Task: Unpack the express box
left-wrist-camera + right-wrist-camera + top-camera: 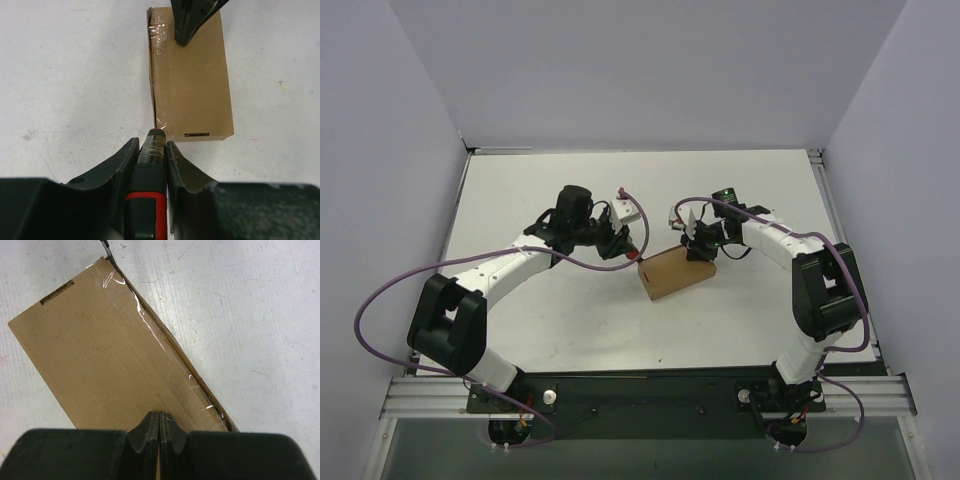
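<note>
The express box [674,272] is a flat brown cardboard box lying on the white table, closed, with clear tape along one long edge [159,40]. My left gripper [152,145] is shut on a red-and-black utility knife [150,170]; its tip touches the box's far left corner at the taped seam. My right gripper [160,417] is shut and empty, its closed fingertips pressed down on the top of the box [100,355] near its far end. In the top view the left gripper [632,252] is at the box's left corner and the right gripper [700,248] is on its far right end.
The white table [560,310] is bounded by grey walls at the back and both sides. A purple cable [390,290] loops beside the left arm, another [855,340] beside the right arm.
</note>
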You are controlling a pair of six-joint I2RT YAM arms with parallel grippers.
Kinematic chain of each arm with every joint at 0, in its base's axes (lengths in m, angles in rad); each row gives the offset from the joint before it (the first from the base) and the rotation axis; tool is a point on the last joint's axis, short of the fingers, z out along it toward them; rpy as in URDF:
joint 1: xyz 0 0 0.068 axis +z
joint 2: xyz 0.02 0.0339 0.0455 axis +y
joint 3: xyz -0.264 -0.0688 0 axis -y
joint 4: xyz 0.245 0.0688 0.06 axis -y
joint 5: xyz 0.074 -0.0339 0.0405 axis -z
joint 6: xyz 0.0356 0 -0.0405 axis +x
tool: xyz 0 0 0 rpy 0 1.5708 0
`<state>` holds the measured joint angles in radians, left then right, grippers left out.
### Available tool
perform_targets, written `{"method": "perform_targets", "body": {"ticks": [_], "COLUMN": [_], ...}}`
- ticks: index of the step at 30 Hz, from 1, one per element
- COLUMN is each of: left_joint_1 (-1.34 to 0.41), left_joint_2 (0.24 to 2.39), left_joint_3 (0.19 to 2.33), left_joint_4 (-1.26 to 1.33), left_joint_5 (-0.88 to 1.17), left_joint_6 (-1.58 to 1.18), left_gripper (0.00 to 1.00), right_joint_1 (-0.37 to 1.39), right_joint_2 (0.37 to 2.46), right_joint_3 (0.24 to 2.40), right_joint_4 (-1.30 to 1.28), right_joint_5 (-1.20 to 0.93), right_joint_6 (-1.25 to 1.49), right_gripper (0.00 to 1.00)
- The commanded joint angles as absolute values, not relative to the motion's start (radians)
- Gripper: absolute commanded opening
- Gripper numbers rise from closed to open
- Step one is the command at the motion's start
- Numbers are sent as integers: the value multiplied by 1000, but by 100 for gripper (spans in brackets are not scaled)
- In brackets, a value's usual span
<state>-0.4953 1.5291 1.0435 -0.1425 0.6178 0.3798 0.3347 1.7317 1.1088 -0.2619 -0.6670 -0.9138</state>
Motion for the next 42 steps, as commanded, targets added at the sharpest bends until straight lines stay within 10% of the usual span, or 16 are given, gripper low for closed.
{"method": "perform_targets", "body": {"ticks": [1,15,22,42], "left_joint_1": [-474,-480,-492,-437], "left_joint_2": [1496,1538,1575,1454], "left_joint_3": [1058,1216,1354,1221], "left_joint_4": [-199,-32,-74,-276], "left_joint_5": [611,761,716,825], "left_joint_6": [376,80,44,100], "left_gripper": [0,0,0,0], "right_joint_1": [328,328,264,273], "right_joint_2": [1787,1668,1623,1477], "right_joint_3": [1089,1245,1328,1307], "right_joint_4": [-330,-403,-353,-570], "right_joint_5": [-563,-729,-756,-543], "right_joint_6": [-937,-787,-436,-535], "right_gripper": [0,1,30,44]}}
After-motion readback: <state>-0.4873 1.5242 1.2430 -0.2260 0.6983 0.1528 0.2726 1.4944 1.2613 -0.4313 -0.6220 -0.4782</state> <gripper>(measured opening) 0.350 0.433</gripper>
